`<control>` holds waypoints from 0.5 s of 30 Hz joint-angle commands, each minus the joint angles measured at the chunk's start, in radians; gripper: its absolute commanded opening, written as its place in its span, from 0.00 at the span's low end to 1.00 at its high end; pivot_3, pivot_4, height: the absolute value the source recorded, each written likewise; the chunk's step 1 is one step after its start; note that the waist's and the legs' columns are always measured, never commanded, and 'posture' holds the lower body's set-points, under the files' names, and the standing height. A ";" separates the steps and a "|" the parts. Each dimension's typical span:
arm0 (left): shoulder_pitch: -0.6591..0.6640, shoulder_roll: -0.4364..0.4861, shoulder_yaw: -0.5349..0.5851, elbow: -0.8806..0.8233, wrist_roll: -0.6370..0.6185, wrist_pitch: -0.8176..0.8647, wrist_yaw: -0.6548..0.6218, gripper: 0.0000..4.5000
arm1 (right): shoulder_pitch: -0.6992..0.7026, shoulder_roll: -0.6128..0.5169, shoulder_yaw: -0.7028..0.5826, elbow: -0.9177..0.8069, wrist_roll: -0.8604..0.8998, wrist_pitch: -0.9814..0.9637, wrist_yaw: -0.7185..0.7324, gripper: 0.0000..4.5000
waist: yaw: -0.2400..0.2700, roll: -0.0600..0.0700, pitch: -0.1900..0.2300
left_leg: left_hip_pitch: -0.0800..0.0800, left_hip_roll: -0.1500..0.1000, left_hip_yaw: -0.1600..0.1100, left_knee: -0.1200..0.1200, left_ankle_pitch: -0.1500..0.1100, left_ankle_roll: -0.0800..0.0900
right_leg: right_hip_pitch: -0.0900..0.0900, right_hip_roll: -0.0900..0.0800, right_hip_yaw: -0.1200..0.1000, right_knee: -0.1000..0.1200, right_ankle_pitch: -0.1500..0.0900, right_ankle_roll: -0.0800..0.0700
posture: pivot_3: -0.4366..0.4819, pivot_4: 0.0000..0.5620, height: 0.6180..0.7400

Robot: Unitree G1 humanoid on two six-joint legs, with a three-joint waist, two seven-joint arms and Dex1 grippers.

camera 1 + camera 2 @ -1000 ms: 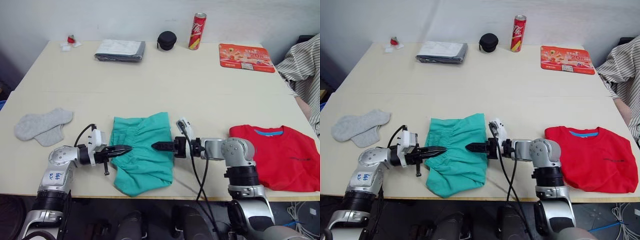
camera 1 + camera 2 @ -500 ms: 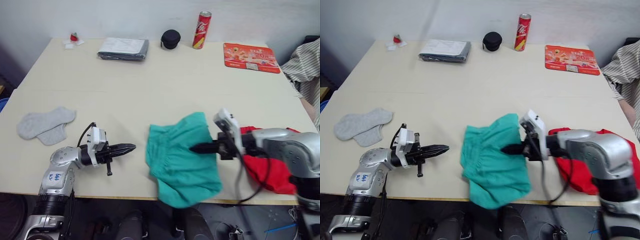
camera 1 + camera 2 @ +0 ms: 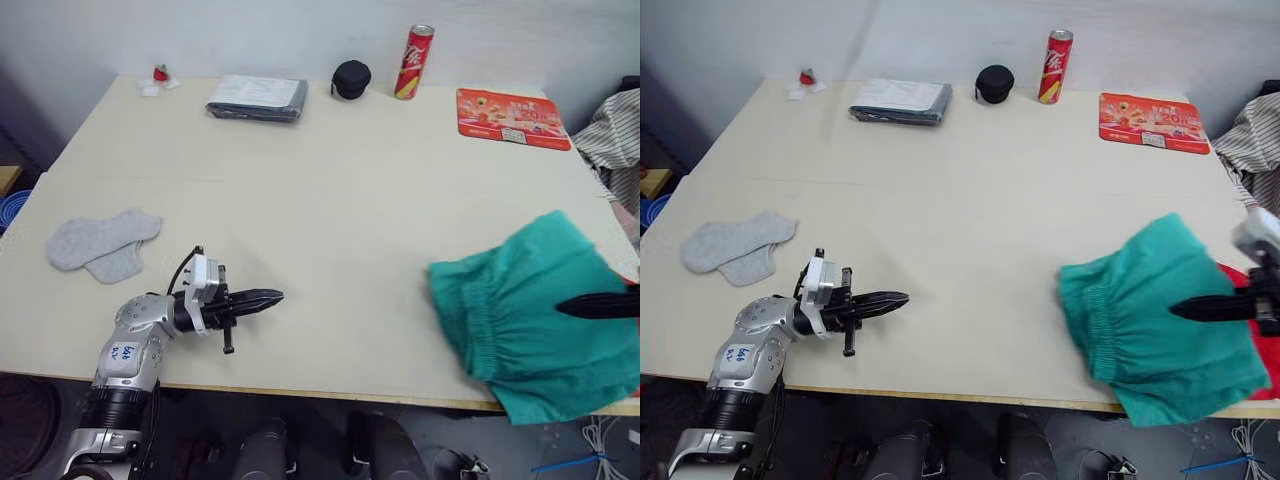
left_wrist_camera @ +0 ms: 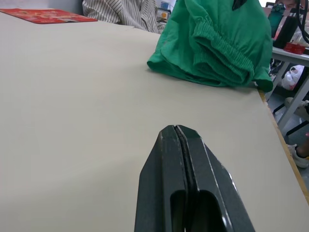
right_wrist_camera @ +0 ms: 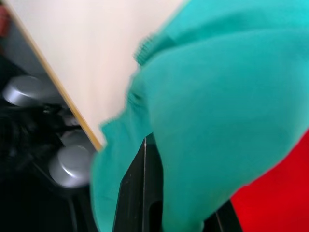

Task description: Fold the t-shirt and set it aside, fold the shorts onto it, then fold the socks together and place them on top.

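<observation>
Over at the right end of the table (image 3: 330,210), the teal-green shorts (image 3: 530,315) hang bunched from the right gripper (image 3: 1185,311), whose black fingers are pinched together on the fabric. The gathered waistband faces the table's middle and the lower edge spills past the front rim. Beneath the shorts, a sliver of the red t-shirt (image 3: 1248,300) peeks out in the right eye view; the right wrist view shows more of that red under the green cloth, along with the table's front edge.

Near the front left, the left gripper (image 3: 270,296) lies low over bare tabletop, its fingers (image 4: 186,183) pressed flat together and holding nothing, a closure the left wrist view makes plain. That same view looks across the table to the shorts and, beyond them, a person's striped sleeve (image 4: 123,10).

Both light-grey socks (image 3: 103,243) lie overlapping at the left side, well apart from either gripper. Along the far edge sit a folded grey cloth (image 3: 259,97), a small black zippered case (image 3: 351,79), a red soda can (image 3: 414,62) standing upright and a red printed mat (image 3: 512,105).
</observation>
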 commanded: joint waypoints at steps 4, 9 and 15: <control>0.017 0.027 0.023 -0.014 -0.013 0.000 -0.025 0.00 | -0.082 -0.030 0.116 0.403 -0.172 -0.297 0.040 0.01 | -0.004 0.001 0.001 | 0.000 0.000 0.000 0.000 0.000 0.000 | 0.000 0.000 0.000 0.000 0.000 0.000 | 0.48 0.27 1.00; 0.027 0.041 0.031 -0.035 -0.018 0.019 -0.022 0.00 | -0.335 0.115 0.266 0.636 -0.266 -0.459 -0.043 0.01 | -0.020 0.002 0.001 | 0.001 0.000 0.001 0.001 0.001 -0.002 | 0.000 0.000 0.000 0.002 0.000 0.000 | 0.48 0.27 1.00; 0.028 0.058 0.036 -0.070 -0.025 0.054 -0.011 0.00 | -0.484 0.214 0.309 0.817 -0.354 -0.638 -0.187 0.12 | -0.028 0.011 0.006 | 0.001 0.000 0.001 0.002 0.003 -0.003 | 0.000 0.000 0.000 0.003 0.001 -0.001 | 0.48 0.27 1.00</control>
